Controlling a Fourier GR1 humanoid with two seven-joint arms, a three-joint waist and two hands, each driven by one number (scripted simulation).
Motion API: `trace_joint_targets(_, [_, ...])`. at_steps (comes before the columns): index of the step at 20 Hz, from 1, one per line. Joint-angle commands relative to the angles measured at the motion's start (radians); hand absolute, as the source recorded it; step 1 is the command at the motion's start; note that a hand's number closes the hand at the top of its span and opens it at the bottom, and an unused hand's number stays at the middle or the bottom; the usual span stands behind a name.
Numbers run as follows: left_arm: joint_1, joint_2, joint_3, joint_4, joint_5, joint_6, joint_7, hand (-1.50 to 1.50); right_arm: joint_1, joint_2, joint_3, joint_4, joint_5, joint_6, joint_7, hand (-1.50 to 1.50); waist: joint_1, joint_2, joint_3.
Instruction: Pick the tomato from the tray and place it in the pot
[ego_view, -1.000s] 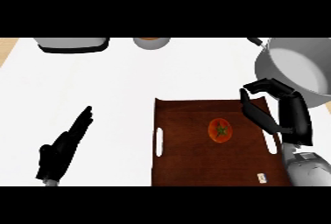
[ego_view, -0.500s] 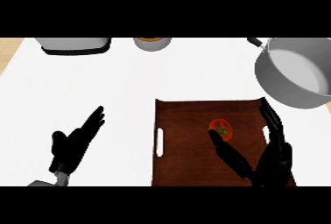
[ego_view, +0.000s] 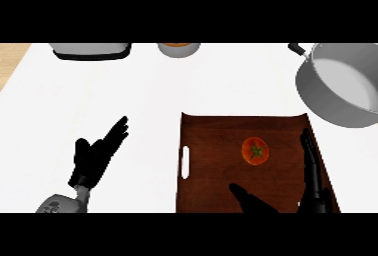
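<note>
- Head view: white counter (ego_view: 148, 90) fills the frame, smooth and plain, with a strip of wood tone at the far left edge.
- Dark brown rectangular tray (ego_view: 214, 135) lies on the counter right of centre; raised rim, slot handle in its left wall.
- Tomato (ego_view: 255, 150), red and round with a green stem star, sits on the tray floor midway across its far half, touching nothing.
- Grey metal pot (ego_view: 336, 82) stands just beyond the tray's far right corner; round, pale inside, dark handle stub at its far left.
- Right hand (ego_view: 314, 170), black, lies over the tray's right side, fingers straight and spread wide from the thumb, holding nothing; tomato lies between them, apart from both.
- Left hand (ego_view: 96, 157) rests open on bare counter left of the tray, fingers straight.
- Far edge: grey-and-black appliance (ego_view: 90, 50) and small cup (ego_view: 178, 49), well apart from the tray.
</note>
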Motion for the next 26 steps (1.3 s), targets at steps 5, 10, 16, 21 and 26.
trace_joint_targets(5, [-0.021,0.013,0.037,-0.014,0.005,-0.040,0.033,0.00,-0.100,-0.006,-0.090,0.066,-0.103,0.191,0.242,-1.50,0.015,0.003,0.002])
trace_joint_targets(10, [0.005,-0.040,-0.016,-0.003,-0.048,-0.011,0.009,0.00,-0.209,-0.041,-0.100,0.200,-0.109,0.363,0.359,-1.50,0.023,0.003,0.002])
trace_joint_targets(16, [-0.049,-0.042,0.092,0.051,-0.049,-0.076,0.032,0.00,-0.222,-0.041,-0.177,0.338,-0.133,0.315,0.240,-1.50,0.011,0.001,0.002])
trace_joint_targets(21, [0.071,-0.068,0.074,0.003,-0.098,-0.090,-0.032,0.00,-0.115,-0.035,-0.165,0.311,-0.104,0.224,0.134,-1.50,0.011,-0.001,0.002])
trace_joint_targets(26, [0.001,-0.098,0.091,-0.011,-0.134,-0.070,0.039,0.00,-0.092,-0.122,-0.296,0.331,-0.348,0.322,-0.060,-1.50,0.008,0.000,0.003])
